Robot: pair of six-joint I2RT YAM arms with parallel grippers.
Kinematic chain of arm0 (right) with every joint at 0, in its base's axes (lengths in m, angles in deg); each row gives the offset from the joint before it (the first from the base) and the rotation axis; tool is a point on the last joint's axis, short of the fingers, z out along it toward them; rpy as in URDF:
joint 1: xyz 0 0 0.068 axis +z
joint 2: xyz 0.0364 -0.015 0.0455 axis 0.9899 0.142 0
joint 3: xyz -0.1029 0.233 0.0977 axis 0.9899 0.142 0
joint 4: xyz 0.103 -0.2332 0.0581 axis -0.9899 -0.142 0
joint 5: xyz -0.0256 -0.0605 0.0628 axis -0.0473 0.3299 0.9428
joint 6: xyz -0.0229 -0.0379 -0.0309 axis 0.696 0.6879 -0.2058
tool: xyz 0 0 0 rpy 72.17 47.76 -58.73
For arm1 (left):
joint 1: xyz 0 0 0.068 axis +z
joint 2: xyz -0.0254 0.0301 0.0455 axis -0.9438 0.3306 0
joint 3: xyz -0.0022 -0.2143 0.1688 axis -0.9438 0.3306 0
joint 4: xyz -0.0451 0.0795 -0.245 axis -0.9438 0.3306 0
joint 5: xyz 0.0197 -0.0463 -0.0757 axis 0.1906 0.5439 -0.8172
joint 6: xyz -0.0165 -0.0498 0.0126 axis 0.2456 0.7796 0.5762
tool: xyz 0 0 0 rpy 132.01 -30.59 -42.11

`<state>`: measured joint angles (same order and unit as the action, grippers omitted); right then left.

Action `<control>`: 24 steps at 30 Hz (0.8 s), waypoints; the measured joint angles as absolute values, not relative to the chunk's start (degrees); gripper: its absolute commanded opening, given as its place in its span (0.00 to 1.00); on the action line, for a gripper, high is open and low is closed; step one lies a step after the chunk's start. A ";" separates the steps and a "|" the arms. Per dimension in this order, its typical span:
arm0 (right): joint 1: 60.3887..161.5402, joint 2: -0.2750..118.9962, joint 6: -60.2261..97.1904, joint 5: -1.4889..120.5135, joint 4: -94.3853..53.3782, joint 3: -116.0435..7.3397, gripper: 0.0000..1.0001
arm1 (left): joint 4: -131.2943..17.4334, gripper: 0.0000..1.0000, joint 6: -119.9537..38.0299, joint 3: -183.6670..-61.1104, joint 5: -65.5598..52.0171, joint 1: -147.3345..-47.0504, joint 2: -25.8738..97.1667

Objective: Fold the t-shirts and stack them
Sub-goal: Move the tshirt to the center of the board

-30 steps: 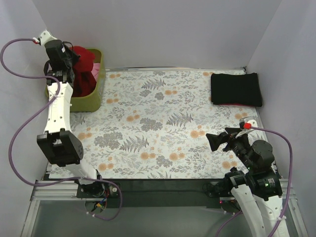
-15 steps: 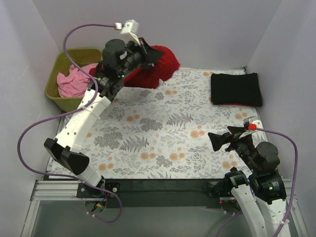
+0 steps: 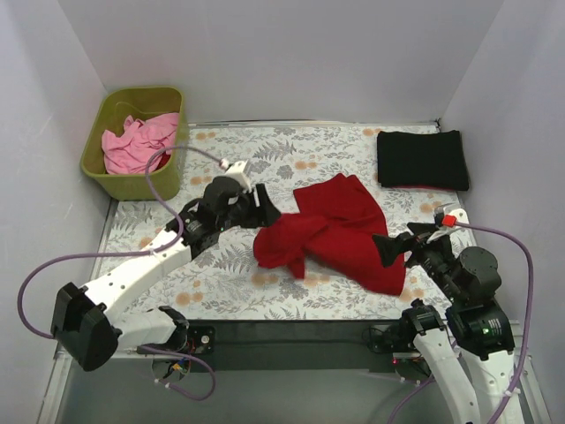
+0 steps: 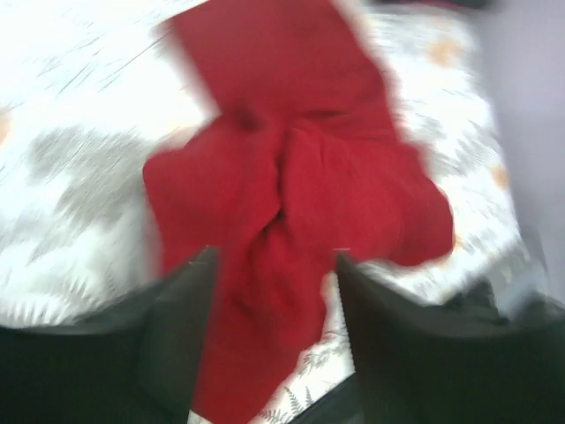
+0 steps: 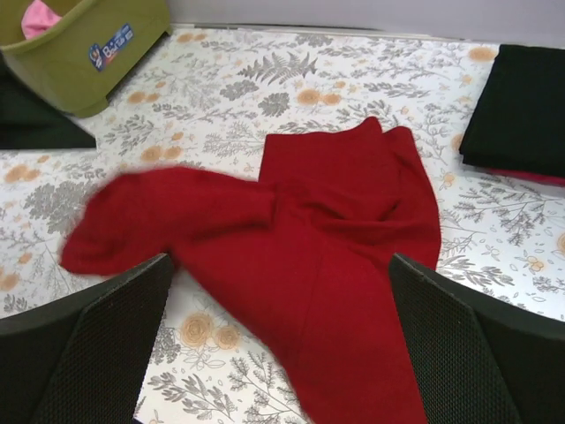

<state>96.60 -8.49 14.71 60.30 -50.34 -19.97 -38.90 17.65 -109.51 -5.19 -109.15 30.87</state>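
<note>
At table centre, running toward 4 o'clock in the top view, the dark red t-shirt [image 3: 340,225] lies crumpled and unfolded on the floral table cloth [image 3: 265,159]. One bunched lobe points to 8 o'clock, a flatter panel to 1 o'clock. Left gripper [image 3: 267,209] is at the shirt's 10 o'clock edge, just beside the bunched lobe. Its wrist view is blurred but shows the fingers [image 4: 181,318] spread wide with nothing pinched: released. Right gripper [image 3: 391,250] is at the shirt's 4 o'clock corner, over the hem; it is held well above the cloth. Its wrist view shows the fingers [image 5: 97,344] far apart and the cloth loose beyond them: also released. Black t-shirt [image 3: 422,159] lies folded flat at 2 o'clock, well apart from the red one. Light pink t-shirt [image 3: 137,141] is heaped in the olive-green bin [image 3: 132,181] at 10 o'clock.
</note>
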 measured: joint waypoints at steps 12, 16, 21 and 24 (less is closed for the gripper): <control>96.60 7.73 10.12 60.76 -55.72 -18.77 0.84 | -32.13 0.75 23.36 -91.50 5.74 -107.71 18.00; 96.60 14.77 9.07 61.11 -55.94 -16.32 0.81 | -31.34 0.75 23.79 -91.74 1.09 -110.75 23.42; 96.60 23.47 10.34 64.95 -55.63 -14.14 0.78 | -28.24 0.75 25.50 -91.74 -0.42 -115.66 28.47; 96.80 27.84 10.93 67.16 -54.67 -13.48 0.77 | -26.99 0.73 27.09 -91.50 0.58 -115.88 29.23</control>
<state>96.80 27.84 10.93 67.16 -54.67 -13.48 -26.99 27.09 -91.50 0.58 -115.88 29.23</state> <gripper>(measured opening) 0.774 0.749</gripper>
